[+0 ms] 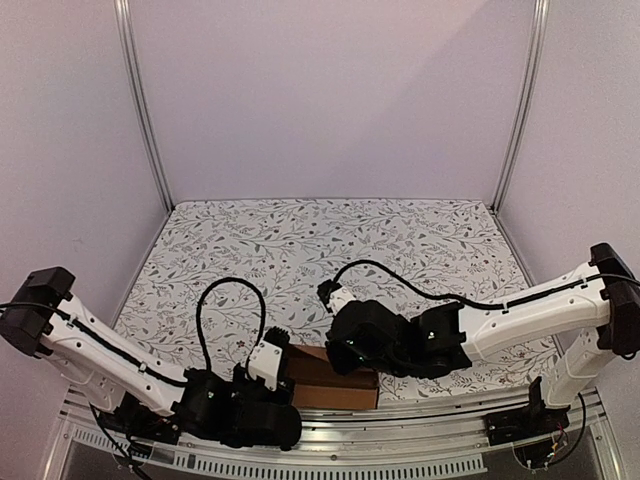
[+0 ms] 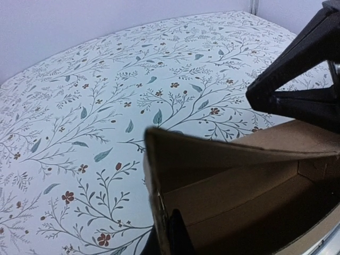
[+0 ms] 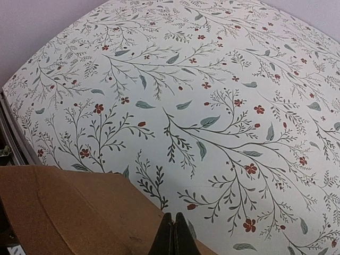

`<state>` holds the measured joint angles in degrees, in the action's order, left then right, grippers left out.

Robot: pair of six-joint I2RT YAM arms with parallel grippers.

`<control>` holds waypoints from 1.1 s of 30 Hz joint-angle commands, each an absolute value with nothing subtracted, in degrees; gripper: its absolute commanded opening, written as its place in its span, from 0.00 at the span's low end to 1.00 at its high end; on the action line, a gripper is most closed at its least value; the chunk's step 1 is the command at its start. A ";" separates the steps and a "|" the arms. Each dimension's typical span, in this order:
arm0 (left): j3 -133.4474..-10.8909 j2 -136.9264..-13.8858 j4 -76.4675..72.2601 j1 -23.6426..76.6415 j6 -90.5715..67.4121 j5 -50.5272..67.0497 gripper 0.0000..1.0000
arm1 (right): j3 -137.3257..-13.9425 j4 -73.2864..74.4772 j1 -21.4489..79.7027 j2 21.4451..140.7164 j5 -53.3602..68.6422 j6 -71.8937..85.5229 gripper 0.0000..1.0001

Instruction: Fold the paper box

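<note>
Two grippers are meeting at the box, which is sitting at the front middle of your table, just behind the metal rail along the near edge. The table is wearing a leaf-and-flower print. The box is standing as an open brown carton. In your left wrist view you are looking down into its hollow inside, with one side wall rising close to the camera and a long panel running off to the right along its far side. Your left gripper is pinching that near wall. One dark finger is showing inside the carton and a dark part outside, with the cardboard edge caught between them, so the jaws are pressed together on the box. Your right gripper is sitting at the right side of the box, and its fingers are lying flat against each other with no gap showing. They are resting right at the edge of a brown panel that is filling the lower left of the right wrist view. You are not getting enough of a look to tell whether that panel is pinched between them or only lying beneath them. From the left wrist camera, the right gripper is showing as a dark wedge hanging just over the far panel of the box.
</note>
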<state>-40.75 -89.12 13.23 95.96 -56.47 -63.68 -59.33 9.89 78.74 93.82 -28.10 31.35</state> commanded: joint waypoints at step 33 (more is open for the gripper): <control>-39.38 -62.17 39.23 103.19 -61.31 -59.25 0.31 | -54.14 13.40 83.96 98.79 -31.10 37.62 0.00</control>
<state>-41.36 -69.93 40.71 104.09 -68.84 -59.16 -55.81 10.44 83.26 97.84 -30.33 37.71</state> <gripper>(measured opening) 0.325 0.003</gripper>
